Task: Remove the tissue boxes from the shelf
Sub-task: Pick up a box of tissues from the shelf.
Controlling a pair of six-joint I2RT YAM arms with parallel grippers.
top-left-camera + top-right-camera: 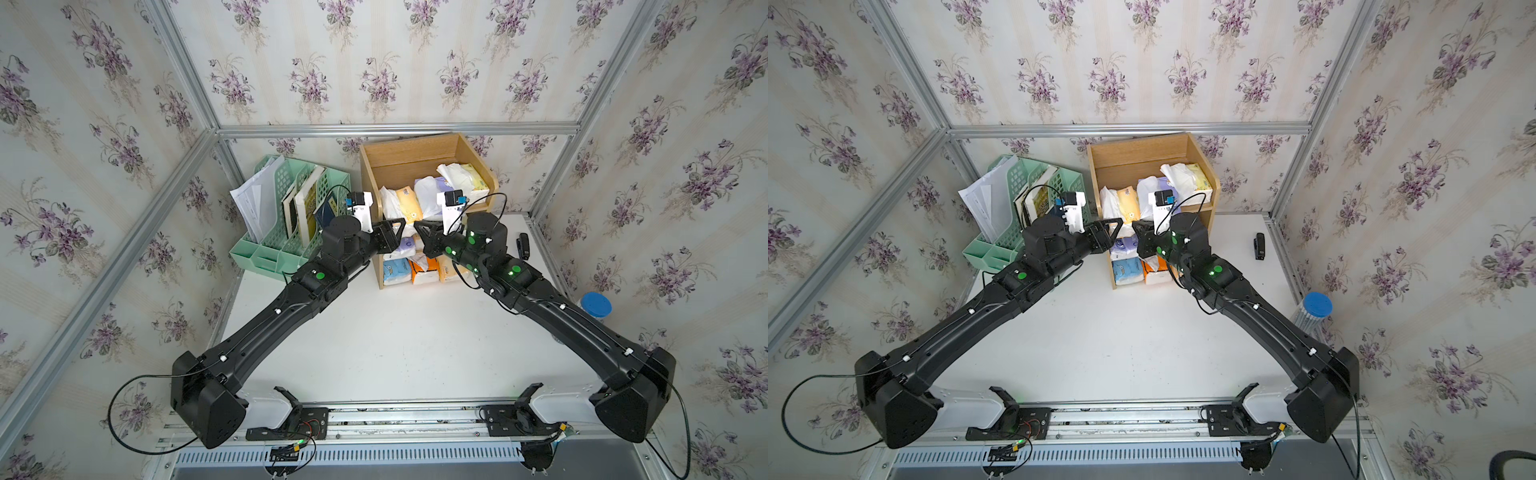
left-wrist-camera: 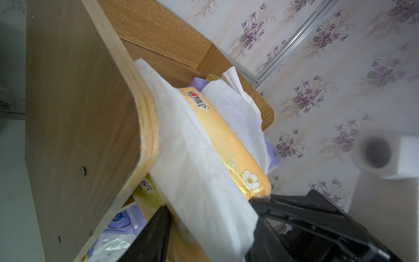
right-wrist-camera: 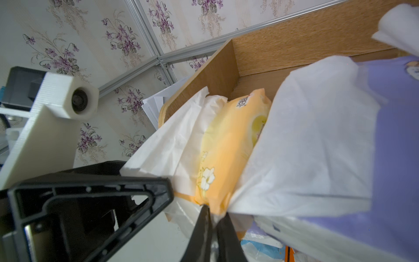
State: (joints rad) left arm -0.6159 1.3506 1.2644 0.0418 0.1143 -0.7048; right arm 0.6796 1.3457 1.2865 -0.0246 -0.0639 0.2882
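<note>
The wooden shelf stands at the back of the table with tissue boxes on all its tiers. On the top tier a yellow pack lies at the left with white tissue beside it. My left gripper has its jaws half open, closing around that pack's front end. My right gripper is shut on the wrapper edge at the same end. A purple pack and a pale green-yellow pack lie further right. Light blue and orange packs fill the bottom tier.
A mint-green file rack with papers and books stands just left of the shelf, close to my left arm. A small black object lies right of the shelf. A blue-lidded container stands at the table's right edge.
</note>
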